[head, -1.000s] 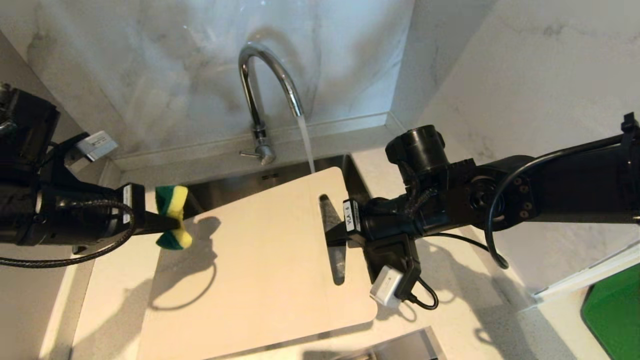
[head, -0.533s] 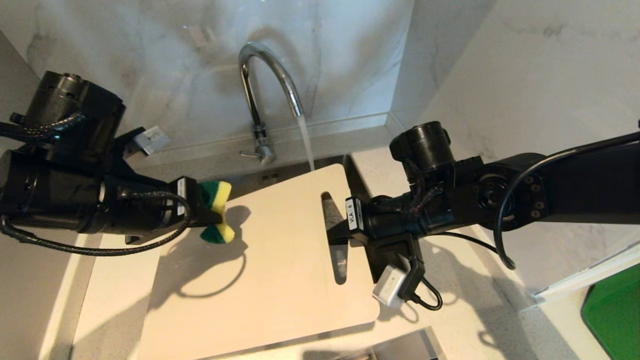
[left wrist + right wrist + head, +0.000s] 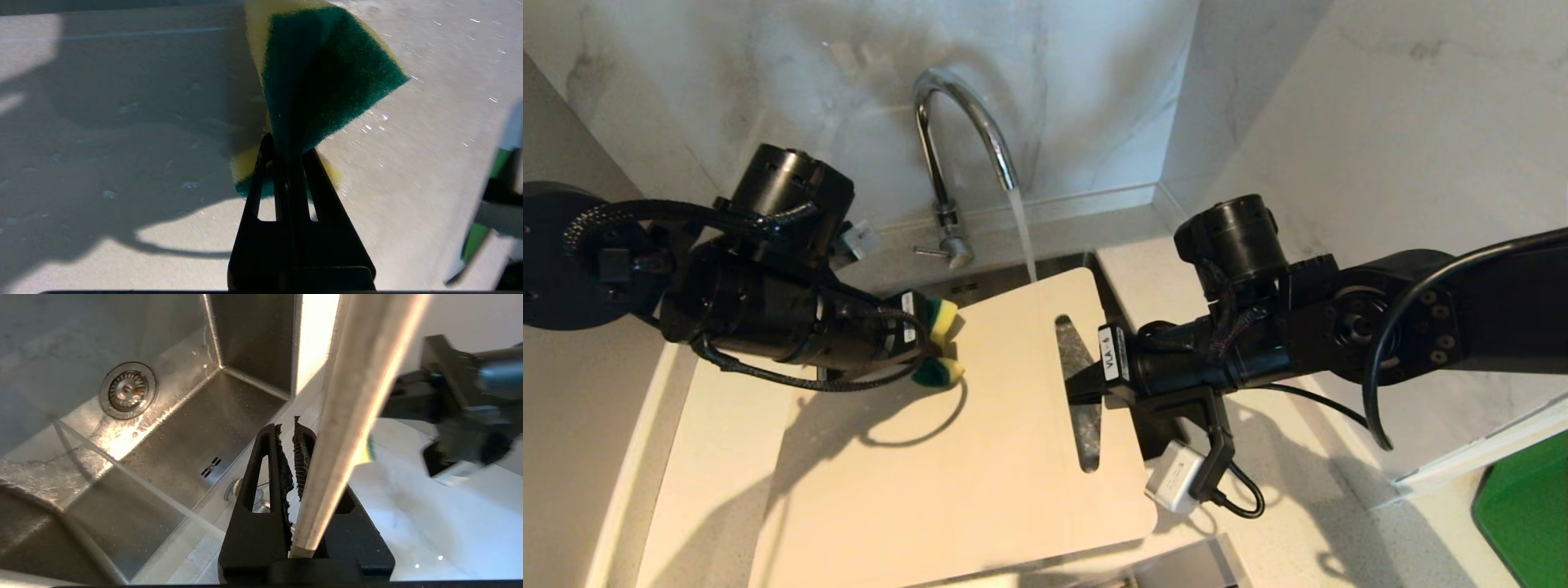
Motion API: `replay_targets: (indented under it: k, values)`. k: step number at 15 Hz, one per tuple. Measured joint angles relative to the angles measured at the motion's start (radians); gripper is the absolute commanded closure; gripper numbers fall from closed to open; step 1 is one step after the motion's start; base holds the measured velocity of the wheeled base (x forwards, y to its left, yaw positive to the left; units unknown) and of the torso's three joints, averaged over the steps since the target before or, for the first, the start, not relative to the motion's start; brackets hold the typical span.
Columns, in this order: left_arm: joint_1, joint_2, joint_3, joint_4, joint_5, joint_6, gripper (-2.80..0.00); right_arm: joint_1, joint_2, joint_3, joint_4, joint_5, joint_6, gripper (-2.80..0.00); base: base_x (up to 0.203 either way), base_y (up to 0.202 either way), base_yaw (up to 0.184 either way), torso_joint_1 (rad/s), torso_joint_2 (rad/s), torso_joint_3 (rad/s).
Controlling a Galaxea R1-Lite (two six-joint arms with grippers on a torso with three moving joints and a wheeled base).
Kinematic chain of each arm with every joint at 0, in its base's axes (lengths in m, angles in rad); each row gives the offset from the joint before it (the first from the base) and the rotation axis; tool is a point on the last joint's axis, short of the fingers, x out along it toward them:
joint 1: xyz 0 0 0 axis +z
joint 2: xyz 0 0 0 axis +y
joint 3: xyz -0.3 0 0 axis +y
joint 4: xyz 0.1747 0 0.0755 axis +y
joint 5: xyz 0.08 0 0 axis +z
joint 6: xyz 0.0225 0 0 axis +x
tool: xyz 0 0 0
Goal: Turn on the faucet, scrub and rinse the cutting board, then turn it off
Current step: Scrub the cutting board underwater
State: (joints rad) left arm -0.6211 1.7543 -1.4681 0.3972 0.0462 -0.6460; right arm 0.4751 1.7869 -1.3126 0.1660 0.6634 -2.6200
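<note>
Glossy chrome faucet [image 3: 956, 131]; matt smooth cutting board [image 3: 980, 457]; brushed steel sink [image 3: 171, 428].

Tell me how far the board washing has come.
Done: the faucet runs, water falling past the board's far edge. In hand: the right claw grips the board at its slot; the left claw holds the sponge at its face. Left: scrubbing, rinsing, closing the faucet.
</note>
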Motion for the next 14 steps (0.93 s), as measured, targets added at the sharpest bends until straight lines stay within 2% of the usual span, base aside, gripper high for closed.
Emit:
replay_targets:
  k: [5,10,14]
  values:
    - [0.045,0.034,0.012,0.002,0.001,0.000,0.00,0.000,-0.016,0.009,-0.001,0.000,0.000,0.00,0.000,0.000,0.000,0.000,0.00,0.000]
    - [0.128,0.026,0.093,-0.007,-0.012,0.007,0.00,-0.001,-0.022,0.009,-0.002,0.002,0.000,0.00,0.000,0.000,0.000,0.000,0.00,0.000]
    - [0.219,0.000,0.258,-0.145,-0.036,0.051,0.00,-0.002,-0.022,0.010,-0.030,0.005,0.005,0.00,0.000,0.000,0.000,0.000,0.00,0.000]
